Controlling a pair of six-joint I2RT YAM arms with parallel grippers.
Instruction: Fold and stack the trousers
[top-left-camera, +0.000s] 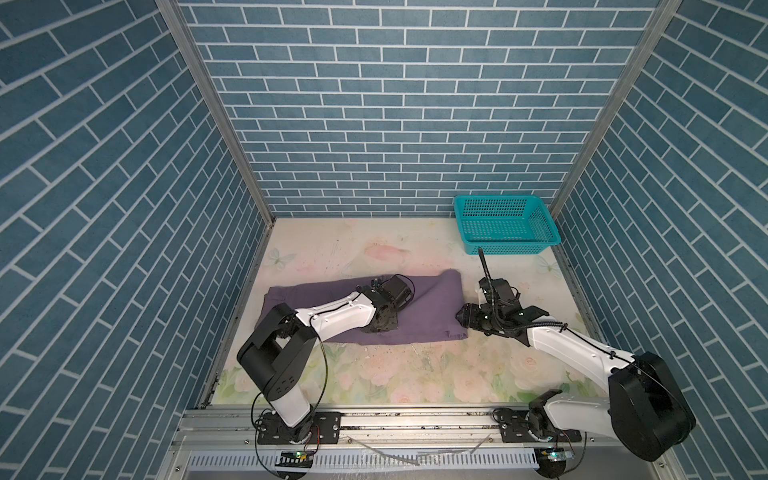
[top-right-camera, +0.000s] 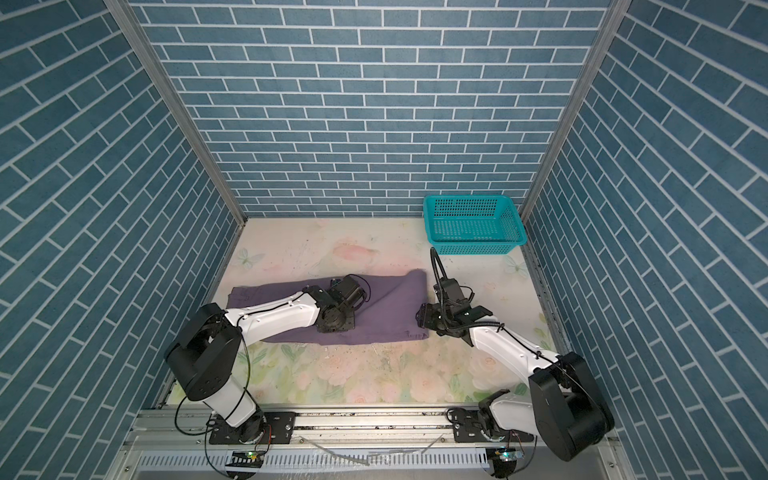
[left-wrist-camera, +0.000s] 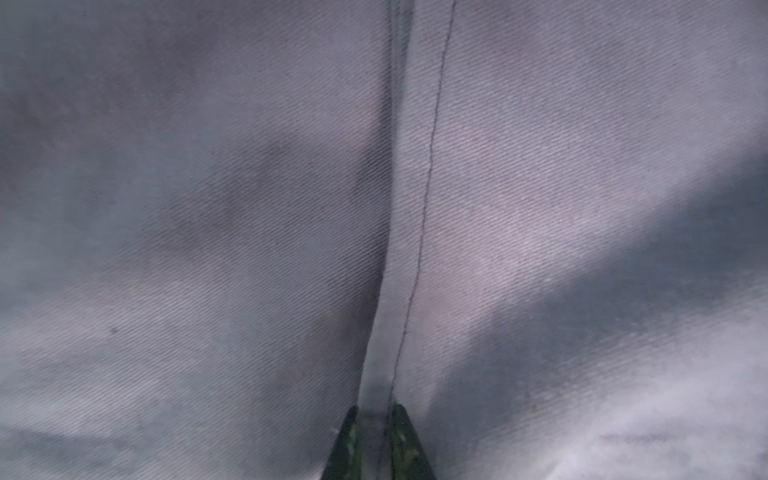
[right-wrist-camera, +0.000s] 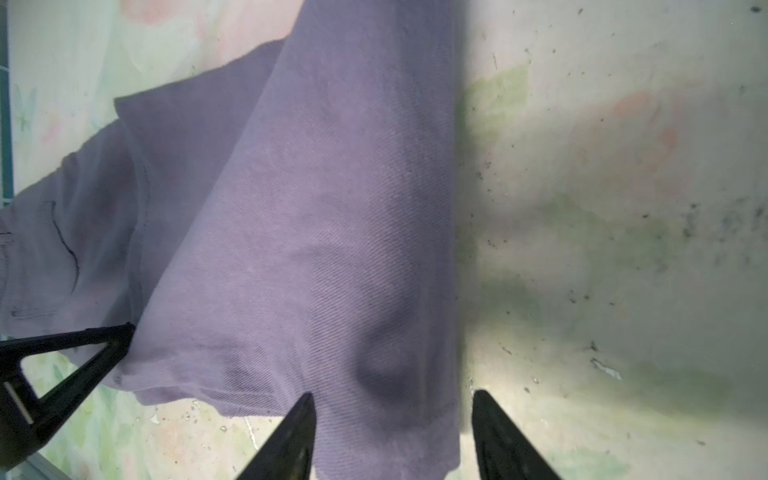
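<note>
Folding judged mostly done: trousers (top-left-camera: 432, 307) are laid as a flat oblong on the worktop (top-left-camera: 374, 257), left of centre, well apart from the basket (top-left-camera: 505, 245). Left pincer (left-wrist-camera: 374, 415) is pressed onto them, tips nearly together over a seam ridge; whether it grips cannot be told. Right pincer (right-wrist-camera: 390, 419) is spread, released, straddling the cloth's right edge. Outstanding, probably: another fold, then stacking.

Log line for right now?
left tool on trousers, grip unclear | right tool open at trousers' edge | basket empty
</note>
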